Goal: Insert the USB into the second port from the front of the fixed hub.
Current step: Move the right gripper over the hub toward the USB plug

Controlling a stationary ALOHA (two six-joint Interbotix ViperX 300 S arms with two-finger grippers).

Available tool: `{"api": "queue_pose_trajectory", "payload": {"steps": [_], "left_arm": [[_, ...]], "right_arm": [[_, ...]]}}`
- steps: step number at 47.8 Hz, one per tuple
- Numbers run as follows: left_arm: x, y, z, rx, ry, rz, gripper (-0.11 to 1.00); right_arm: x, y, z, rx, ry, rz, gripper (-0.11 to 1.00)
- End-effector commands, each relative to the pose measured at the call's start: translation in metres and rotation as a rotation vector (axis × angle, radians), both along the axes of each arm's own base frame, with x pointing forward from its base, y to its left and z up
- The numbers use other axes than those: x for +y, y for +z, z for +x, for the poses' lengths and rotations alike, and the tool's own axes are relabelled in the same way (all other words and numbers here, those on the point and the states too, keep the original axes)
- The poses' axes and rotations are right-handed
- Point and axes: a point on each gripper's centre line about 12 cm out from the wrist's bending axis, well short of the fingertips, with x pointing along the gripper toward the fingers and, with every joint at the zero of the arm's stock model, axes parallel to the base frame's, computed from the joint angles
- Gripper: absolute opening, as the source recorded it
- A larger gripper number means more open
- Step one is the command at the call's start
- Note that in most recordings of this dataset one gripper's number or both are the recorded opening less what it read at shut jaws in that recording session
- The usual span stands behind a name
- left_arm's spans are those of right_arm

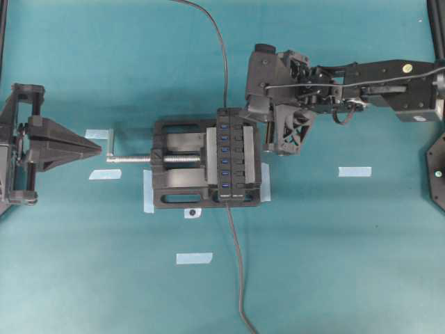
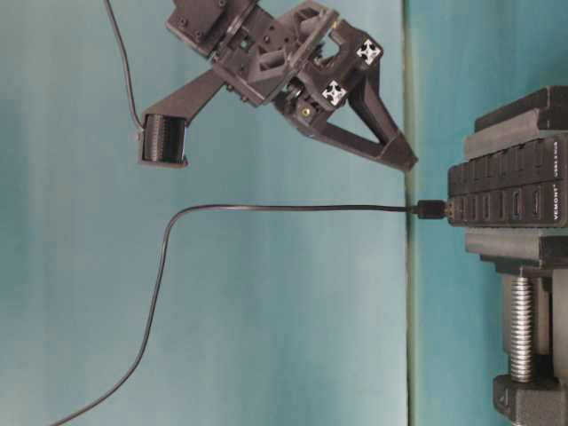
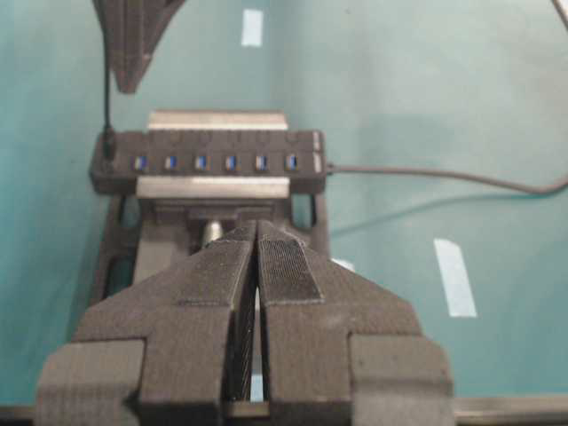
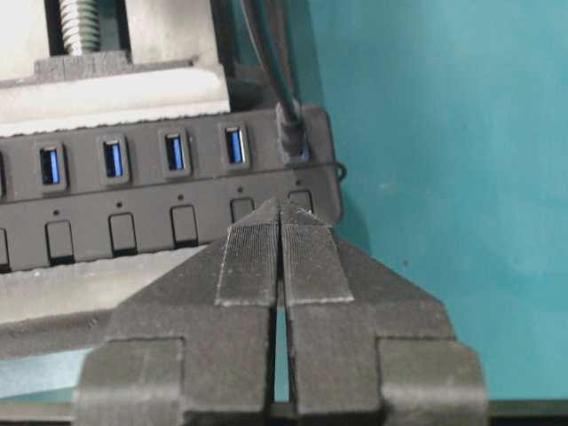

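Bright, even, diffuse light in all four views.

Around the vise (image 1: 201, 163) the teal worktop (image 1: 334, 264) carries only faint, soft-edged shadows (a pale one trails beside the cable in the left wrist view). No harsh glare shows. Both wrist views are soft on the near hand pads, sharper at the fixed hub (image 4: 169, 191). The overhead view is crisp.

Both arms were matte black, built of blocky printed parts. The right arm (image 1: 389, 80) carried a small yellow dot on its upper link, thin black cables looped along it, and a boxy camera housing (image 1: 300, 129) on a bracket at the wrist. Two white cross-patterned markers (image 2: 351, 71) sat near its end effector (image 2: 404, 160). Each end effector's fingers (image 3: 288, 266) were wedge-shaped with finely ribbed pads.
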Motion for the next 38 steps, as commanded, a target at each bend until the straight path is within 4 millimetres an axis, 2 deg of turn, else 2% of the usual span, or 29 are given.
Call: {"api": "queue_pose_trajectory", "payload": {"steps": [1, 14, 20, 23, 29, 38], "left_arm": [[0.0, 0.0061, 0.0023, -0.017, 0.0, 0.0, 0.0], [0.0, 0.0061, 0.0023, -0.017, 0.0, 0.0, 0.0], [0.0003, 0.0061, 0.0023, -0.017, 0.002, 0.0, 0.0], [0.0003, 0.0061, 0.0023, -0.017, 0.002, 0.0, 0.0], [0.0, 0.0061, 0.0023, -0.017, 0.0, 0.0, 0.0], [0.0, 0.0048, 0.0019, -0.014, 0.0, -0.001, 0.0]], "right_arm": [[-0.0023, 0.0132, 0.0052, -0.039, 0.004, -0.015, -0.04], [-0.003, 0.0173, 0.0081, -0.051, 0.002, -0.016, -0.01], [-0.0026, 0.0183, 0.0094, -0.054, 0.005, -0.017, 0.04], [-0.0021, 0.0191, 0.0097, -0.059, 0.007, -0.019, 0.1], [-0.0021, 0.0175, 0.0097, -0.056, 0.005, -0.016, 0.31], [-0.003, 0.0118, 0.011, -0.04, -0.001, -0.009, 0.83]]}}
